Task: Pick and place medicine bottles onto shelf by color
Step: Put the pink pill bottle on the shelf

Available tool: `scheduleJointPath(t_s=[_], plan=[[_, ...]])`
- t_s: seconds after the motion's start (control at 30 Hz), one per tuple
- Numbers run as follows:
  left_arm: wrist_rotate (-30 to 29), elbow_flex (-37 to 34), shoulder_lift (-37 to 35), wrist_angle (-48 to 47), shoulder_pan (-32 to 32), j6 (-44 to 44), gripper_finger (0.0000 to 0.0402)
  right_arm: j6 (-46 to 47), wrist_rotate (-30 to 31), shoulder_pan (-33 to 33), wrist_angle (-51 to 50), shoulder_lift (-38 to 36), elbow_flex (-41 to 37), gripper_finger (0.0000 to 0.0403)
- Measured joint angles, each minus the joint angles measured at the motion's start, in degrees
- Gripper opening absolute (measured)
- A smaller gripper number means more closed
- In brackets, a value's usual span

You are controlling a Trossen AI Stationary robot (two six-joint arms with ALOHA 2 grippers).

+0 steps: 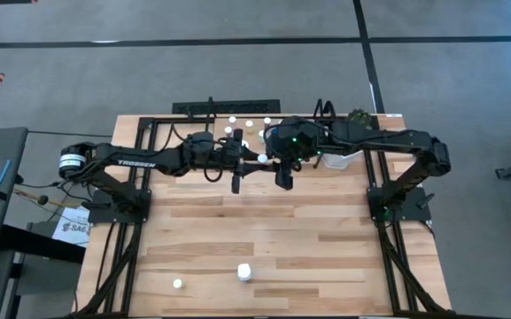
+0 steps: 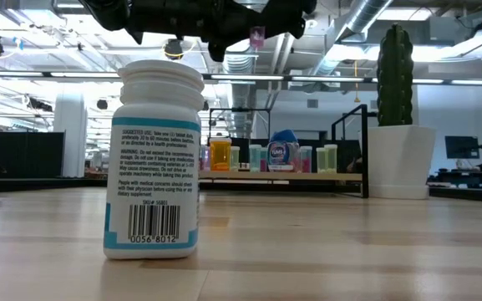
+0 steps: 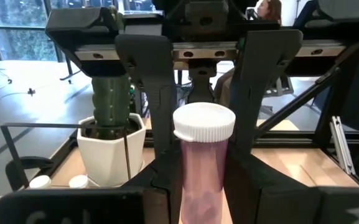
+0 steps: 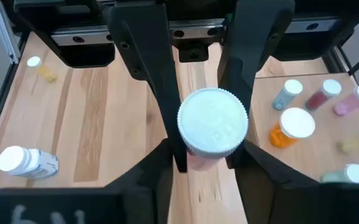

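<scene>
right wrist view: the left tool pinches one pink bottle (image 4: 213, 127) above the table (image 4: 92, 118).

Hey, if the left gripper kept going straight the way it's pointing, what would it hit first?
Most likely the right gripper: it sits directly ahead of the left gripper, which is gripping the pink bottle. Depth beyond that is unclear.
</scene>
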Motion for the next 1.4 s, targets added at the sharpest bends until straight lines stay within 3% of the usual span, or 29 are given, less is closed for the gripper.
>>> scheduleJointPath(t_s=[0.13,0.37,0.53,1.1,1.4], plan=[[0.0,0.1,-0.1,-1.6,-0.1,0.0,0.0077,0.0,0.0,0.0,-0.1,0.0,0.0,0.0158],[0.4,0.1,0.1,-2.9,-0.3,0.0,0.0078,-0.5,0.0,0.0,-0.6,-0.1,0.6,0.0239],[0.9,0.1,0.1,-2.8,-0.3,0.0,0.0078,-0.5,0.0,0.0,-0.4,-0.1,0.6,0.0253],[0.7,0.0,0.1,-3.7,-0.3,1.0,0.0078,-1.5,0.0,0.0,2.5,-0.2,0.7,0.0163],[0.5,0.0,0.1,-2.8,-0.3,1.4,0.0078,-1.6,0.0,0.0,2.5,-0.3,0.7,0.0152]])
